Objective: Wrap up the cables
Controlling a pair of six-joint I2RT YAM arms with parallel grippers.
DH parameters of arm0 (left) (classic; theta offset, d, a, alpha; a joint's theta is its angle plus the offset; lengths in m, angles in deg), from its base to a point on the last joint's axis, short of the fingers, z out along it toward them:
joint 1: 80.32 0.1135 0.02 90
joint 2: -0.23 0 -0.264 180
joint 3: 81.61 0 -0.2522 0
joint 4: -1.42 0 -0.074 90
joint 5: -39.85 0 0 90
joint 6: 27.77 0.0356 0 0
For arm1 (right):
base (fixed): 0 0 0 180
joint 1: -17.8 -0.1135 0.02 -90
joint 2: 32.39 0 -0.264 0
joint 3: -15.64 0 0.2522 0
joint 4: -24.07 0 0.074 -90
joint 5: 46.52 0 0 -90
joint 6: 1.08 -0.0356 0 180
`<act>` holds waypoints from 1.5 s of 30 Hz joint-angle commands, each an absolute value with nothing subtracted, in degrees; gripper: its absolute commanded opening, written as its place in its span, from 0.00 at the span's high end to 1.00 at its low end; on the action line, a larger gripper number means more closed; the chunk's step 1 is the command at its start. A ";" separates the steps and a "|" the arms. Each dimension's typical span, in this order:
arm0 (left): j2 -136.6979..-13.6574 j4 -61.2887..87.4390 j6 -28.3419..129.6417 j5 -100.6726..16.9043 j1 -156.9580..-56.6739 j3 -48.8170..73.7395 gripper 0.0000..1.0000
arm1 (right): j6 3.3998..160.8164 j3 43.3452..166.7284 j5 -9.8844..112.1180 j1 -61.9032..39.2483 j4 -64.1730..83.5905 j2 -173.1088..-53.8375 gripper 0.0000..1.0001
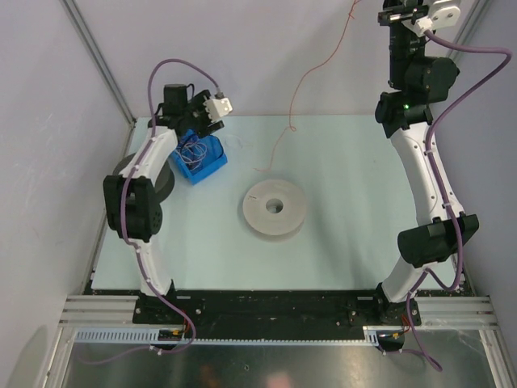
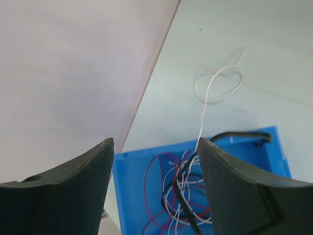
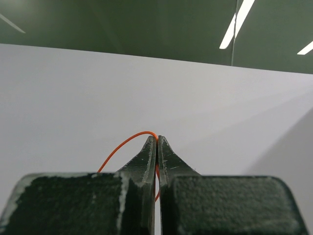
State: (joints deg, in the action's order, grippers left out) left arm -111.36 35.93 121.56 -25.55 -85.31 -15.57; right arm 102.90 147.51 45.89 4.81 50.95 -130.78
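My right gripper is raised high at the back right and is shut on a thin orange cable. In the top view that orange cable hangs from the top edge down to the table near the middle back. A white spool lies flat on the table centre. My left gripper is open and empty, hovering above a blue bin of tangled white, red and black cables. The bin also shows in the top view. A white cable loops out of the bin onto the table.
White walls enclose the table on the left and at the back. A dark round object sits at the table's left edge under the left arm. The black rail runs along the near edge.
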 commanded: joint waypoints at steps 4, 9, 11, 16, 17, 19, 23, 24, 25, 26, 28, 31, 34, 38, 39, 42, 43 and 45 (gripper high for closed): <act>-115.98 38.14 119.60 -25.74 -88.61 -21.44 0.29 | 102.59 146.30 45.76 5.91 54.02 -128.29 1.00; -121.05 38.30 125.30 -35.34 -94.01 -24.10 0.32 | 102.88 145.05 45.43 6.75 54.46 -128.20 1.00; -123.41 38.36 129.46 -39.88 -95.94 -24.86 0.32 | 102.61 144.69 45.48 7.37 54.57 -128.15 1.00; -129.07 38.45 137.16 -48.29 -98.95 -27.21 0.29 | 101.81 144.37 45.50 8.53 54.81 -128.21 1.00; -130.12 38.42 138.45 -49.92 -99.43 -27.76 0.28 | 101.61 144.24 45.45 8.77 54.84 -128.20 1.00; -132.60 38.41 141.18 -52.86 -100.34 -29.01 0.28 | 101.28 143.85 45.38 9.19 55.12 -128.15 1.00; -136.33 38.37 145.46 -55.45 -101.57 -30.86 0.27 | 100.81 143.13 45.17 9.99 55.46 -128.11 1.00; -137.44 38.38 146.47 -56.18 -101.80 -31.56 0.28 | 100.67 143.09 45.16 10.12 55.42 -128.06 1.00; -138.57 38.34 147.37 -56.90 -102.00 -32.44 0.29 | 100.55 143.11 45.24 10.22 55.36 -128.08 1.00; -139.83 38.36 148.00 -57.56 -102.10 -33.67 0.34 | 100.41 143.03 45.32 10.32 55.25 -128.01 1.00; -142.26 38.35 148.60 -58.59 -102.18 -36.55 0.48 | 100.36 142.80 45.50 10.39 55.11 -127.75 1.00; -143.24 38.35 148.22 -58.36 -102.22 -39.29 0.77 | 100.33 142.30 45.72 10.41 54.94 -127.34 1.00; -139.47 38.38 143.91 -55.23 -102.47 -38.76 0.96 | 100.19 141.84 45.96 10.42 54.41 -126.68 1.00; -130.15 38.25 137.58 -50.34 -101.82 -35.11 1.00 | 99.28 140.20 46.43 10.43 54.14 -125.37 1.00; -128.16 38.27 135.85 -49.23 -101.22 -34.70 1.00 | 99.16 139.73 46.49 10.38 54.15 -125.03 1.00; -122.93 38.35 130.86 -46.58 -98.34 -33.89 1.00 | 98.69 138.87 46.62 10.27 53.82 -124.28 1.00; -121.33 38.36 129.41 -45.81 -97.11 -33.47 1.00 | 98.51 138.63 46.67 10.25 53.68 -124.04 1.00; -117.99 38.36 127.30 -44.25 -94.62 -32.08 1.00 | 98.37 138.05 46.87 9.98 53.56 -123.53 1.00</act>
